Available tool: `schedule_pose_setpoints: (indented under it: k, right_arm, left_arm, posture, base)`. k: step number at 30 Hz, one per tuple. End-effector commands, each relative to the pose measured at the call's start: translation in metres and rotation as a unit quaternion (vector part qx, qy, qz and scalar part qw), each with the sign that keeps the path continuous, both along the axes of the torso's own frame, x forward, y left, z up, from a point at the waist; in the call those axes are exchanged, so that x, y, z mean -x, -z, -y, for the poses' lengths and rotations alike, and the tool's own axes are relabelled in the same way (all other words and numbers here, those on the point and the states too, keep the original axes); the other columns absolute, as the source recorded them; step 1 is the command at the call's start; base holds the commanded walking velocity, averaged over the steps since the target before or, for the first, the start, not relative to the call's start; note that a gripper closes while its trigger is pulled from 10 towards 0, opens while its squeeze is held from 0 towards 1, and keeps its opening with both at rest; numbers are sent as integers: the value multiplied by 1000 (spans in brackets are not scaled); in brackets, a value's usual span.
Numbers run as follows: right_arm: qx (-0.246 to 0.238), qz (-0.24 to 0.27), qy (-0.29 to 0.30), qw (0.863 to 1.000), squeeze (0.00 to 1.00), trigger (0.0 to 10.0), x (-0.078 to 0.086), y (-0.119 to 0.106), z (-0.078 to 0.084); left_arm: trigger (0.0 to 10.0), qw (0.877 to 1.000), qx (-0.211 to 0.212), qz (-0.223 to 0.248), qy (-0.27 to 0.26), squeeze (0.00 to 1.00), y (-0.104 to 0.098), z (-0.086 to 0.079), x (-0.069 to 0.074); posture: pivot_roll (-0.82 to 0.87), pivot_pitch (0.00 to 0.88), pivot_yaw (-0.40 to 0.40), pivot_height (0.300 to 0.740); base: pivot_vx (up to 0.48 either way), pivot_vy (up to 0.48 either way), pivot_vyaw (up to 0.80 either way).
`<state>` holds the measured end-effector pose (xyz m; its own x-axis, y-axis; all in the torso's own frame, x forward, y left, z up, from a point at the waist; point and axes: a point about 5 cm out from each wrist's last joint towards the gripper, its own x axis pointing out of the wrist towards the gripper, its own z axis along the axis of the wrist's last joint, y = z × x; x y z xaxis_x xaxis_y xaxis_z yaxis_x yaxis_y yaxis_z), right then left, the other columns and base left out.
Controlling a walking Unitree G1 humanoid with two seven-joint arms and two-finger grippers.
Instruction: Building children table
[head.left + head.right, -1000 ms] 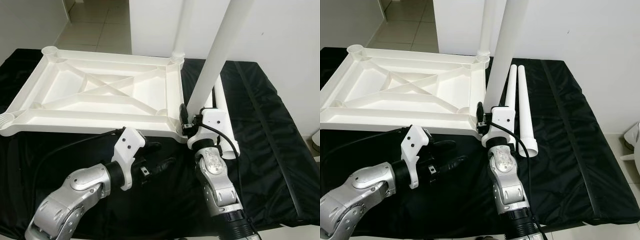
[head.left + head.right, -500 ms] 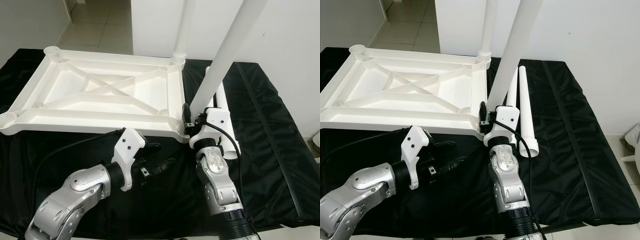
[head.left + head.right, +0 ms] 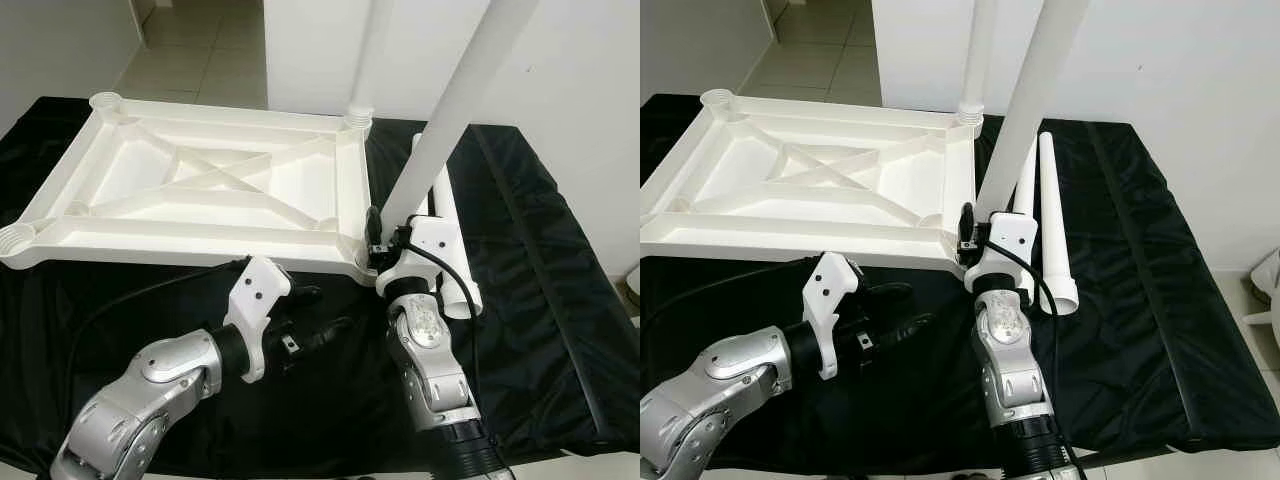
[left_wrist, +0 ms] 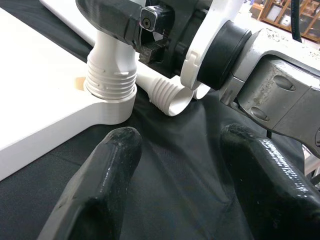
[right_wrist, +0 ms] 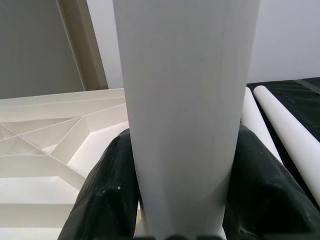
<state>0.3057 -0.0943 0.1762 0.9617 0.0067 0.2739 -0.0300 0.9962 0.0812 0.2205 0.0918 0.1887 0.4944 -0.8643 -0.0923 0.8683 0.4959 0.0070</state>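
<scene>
The white table top (image 3: 215, 195) lies upside down on a black cloth (image 3: 540, 300), its ribbed underside facing up, with round threaded sockets at the corners; one white leg (image 3: 978, 55) already stands upright in the far right corner socket, close to the white wall (image 3: 1180, 60) behind; a second leg (image 3: 450, 115) sits with its lower end at the near right corner socket (image 4: 111, 85) and leans up and away to the right — not upright; the right gripper (image 3: 385, 240) clamps this leg low down, just above the socket, its black fingers (image 5: 107, 195) pressed against both sides of the tube; two more legs (image 3: 1050, 225) lie side by side on the cloth just right of the table top, their threaded ends toward the robot, the nearer one partly behind the right wrist; the left gripper (image 3: 315, 315) hovers low over the cloth in front of the table top's near edge, fingers spread apart and holding nothing — pointing toward the near right corner; tiled floor (image 3: 200, 50) shows beyond the far edge.
</scene>
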Motion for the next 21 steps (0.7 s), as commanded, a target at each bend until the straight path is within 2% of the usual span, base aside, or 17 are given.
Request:
schedule_pose_setpoints:
  k: [1,3,4,5,6,11,12,13,21]
  right_arm:
    - [8,-78,26,997,0,10000,2,34,13]
    - [7,-77,25,997,0,10000,2,34,13]
    - [2,-74,21,997,863,10000,1,33,14]
    - [2,-74,21,997,863,10000,1,33,14]
    - [-5,-67,12,998,1000,10000,1,31,15]
    - [-1,-59,17,998,1000,10000,-1,28,21]
    - [1,-57,12,998,576,10000,-2,27,21]
    - [-2,-55,3,998,0,10000,-3,26,21]
    - [7,-43,-30,999,0,10000,-6,21,21]
  left_arm:
    - [10000,1000,-1,-2,1,0,0,2,3]
    - [10000,1000,-1,-2,1,0,0,2,3]
    - [10000,1000,-1,-2,1,0,0,2,3]
    - [10000,1000,-1,-2,1,0,0,2,3]
    - [10000,1000,0,-2,2,0,0,2,3]
    - [10000,1000,1,-4,4,0,0,3,2]
    - [10000,1000,1,-4,4,0,0,4,2]
    - [10000,1000,2,-4,4,0,0,4,2]
    - [10000,1000,4,-5,5,0,0,5,1]
  posture:
    - [-4,146,-23,740]
    - [-5,146,-23,740]
    - [-7,146,-22,740]
    - [-7,146,-22,740]
    - [-7,146,-22,740]
    - [-11,146,-21,740]
    - [-12,145,-22,740]
    - [-12,144,-22,740]
    - [-15,142,-24,740]
  base:
    - [0,0,0]
    - [0,0,0]
    - [0,0,0]
    - [0,0,0]
    - [0,0,0]
    - [0,0,0]
    - [0,0,0]
    - [0,0,0]
    - [0,0,0]
